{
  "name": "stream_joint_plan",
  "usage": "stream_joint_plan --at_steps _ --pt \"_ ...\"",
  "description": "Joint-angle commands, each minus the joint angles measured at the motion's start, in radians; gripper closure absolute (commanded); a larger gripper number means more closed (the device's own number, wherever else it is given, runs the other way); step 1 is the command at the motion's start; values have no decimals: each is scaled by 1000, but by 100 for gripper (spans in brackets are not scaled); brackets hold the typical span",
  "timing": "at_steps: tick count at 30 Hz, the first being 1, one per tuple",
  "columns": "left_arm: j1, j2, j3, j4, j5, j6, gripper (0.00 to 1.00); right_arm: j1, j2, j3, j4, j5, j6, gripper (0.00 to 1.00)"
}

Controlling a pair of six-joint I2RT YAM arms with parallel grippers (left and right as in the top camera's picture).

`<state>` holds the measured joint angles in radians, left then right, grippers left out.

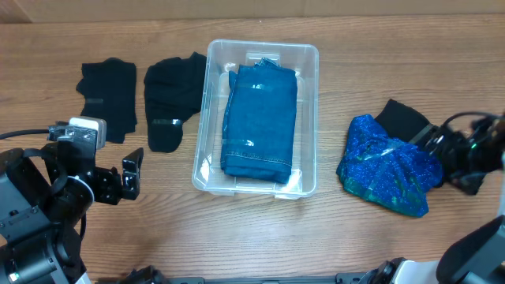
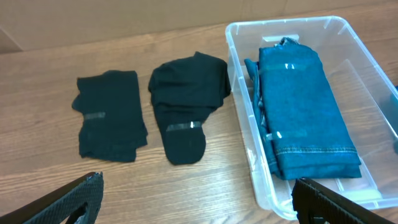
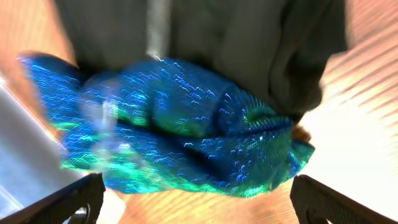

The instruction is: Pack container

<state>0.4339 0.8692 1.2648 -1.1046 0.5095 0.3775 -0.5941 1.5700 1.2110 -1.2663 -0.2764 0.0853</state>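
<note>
The clear plastic container [image 1: 208, 118] stands mid-table with folded blue jeans [image 1: 260, 118] inside; it also shows in the left wrist view [image 2: 245, 112] with the jeans [image 2: 305, 112]. Two black garments [image 1: 106, 95] [image 1: 172, 99] lie left of it, also in the left wrist view [image 2: 109, 115] [image 2: 186, 102]. A shiny blue-green garment [image 1: 387, 166] lies right of it on a dark garment [image 1: 402, 118]. My left gripper [image 1: 130, 175] is open and empty, left of the container's front corner. My right gripper [image 1: 454, 162] is open at the blue-green garment [image 3: 180, 124], jaws apart above it.
Wooden table [image 1: 252, 237]. A cardboard wall runs along the back edge [image 2: 124, 18]. A cable trails from the left arm at the table's left side [image 1: 24, 134].
</note>
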Motion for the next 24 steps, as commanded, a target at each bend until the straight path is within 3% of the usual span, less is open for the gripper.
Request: stream_joint_plan --at_steps 1,5,20,21,24 --pt "3 1 6 1 11 19 0 3 -72 -217 107 16 49 0" --pt "3 1 6 1 11 19 0 -2 -121 -294 190 68 180 0" --pt "3 1 6 1 11 19 0 151 -81 -552 665 35 116 0" --pt "3 1 6 1 11 19 0 159 -79 -559 685 35 116 12" --pt "3 1 6 1 11 19 0 163 -55 -566 723 36 116 70"
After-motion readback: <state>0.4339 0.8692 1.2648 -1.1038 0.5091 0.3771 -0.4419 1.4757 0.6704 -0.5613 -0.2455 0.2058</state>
